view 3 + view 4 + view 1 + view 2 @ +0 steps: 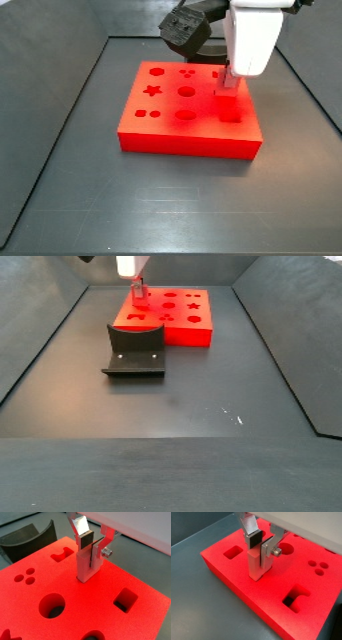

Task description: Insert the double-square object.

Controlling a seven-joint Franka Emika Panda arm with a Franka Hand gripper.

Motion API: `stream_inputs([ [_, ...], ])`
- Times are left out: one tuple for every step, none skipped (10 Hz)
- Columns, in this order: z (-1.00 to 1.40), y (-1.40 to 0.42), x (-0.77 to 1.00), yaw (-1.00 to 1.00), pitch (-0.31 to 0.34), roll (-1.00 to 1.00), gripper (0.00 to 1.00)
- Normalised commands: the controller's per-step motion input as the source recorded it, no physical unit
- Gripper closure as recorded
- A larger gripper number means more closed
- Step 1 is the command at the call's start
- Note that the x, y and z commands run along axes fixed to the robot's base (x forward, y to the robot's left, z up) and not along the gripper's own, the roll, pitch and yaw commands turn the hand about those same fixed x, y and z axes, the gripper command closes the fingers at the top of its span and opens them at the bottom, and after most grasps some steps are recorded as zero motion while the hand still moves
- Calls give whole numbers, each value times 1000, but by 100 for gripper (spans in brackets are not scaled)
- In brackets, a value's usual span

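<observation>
Item: double-square object (87,566) — upright, clamped by gripper (93,543), tip entering red block (80,607) at its 3 o'clock edge (230,112). Step: insertion; next — press straight down.

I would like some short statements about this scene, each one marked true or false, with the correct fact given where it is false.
1. The hand holds the double-square object upright. True.
2. The bar's lower end meets the red block. True.
3. The bar lies flat on the grey floor. False: it stands on end on the block.
4. The dark grey curved piece is on top of the block. False: it sits on the floor beside it.
5. The block has a star-shaped hole. True.
</observation>
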Motion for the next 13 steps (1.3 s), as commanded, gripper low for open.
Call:
stream_inputs([
  [-431,0,71,383,0,24,100],
  [-431,0,143,423,0,44,100],
  [-403,0,131,409,0,29,100],
  [-363,0,149,400,0,64,100],
  [-357,0,154,429,0,81,100],
  [-357,0,189,517,0,109,100],
  [-343,0,177,517,0,80,100],
  [-46,0,0,0,0,0,100],
  [-263,0,-60,-517,57,31,100],
  [-260,0,-29,-697,100,53,100],
  [-220,0,-74,-697,84,51,100],
  [-66,0,-69,-489,67,30,100],
  [0,0,0,0,0,0,100],
])
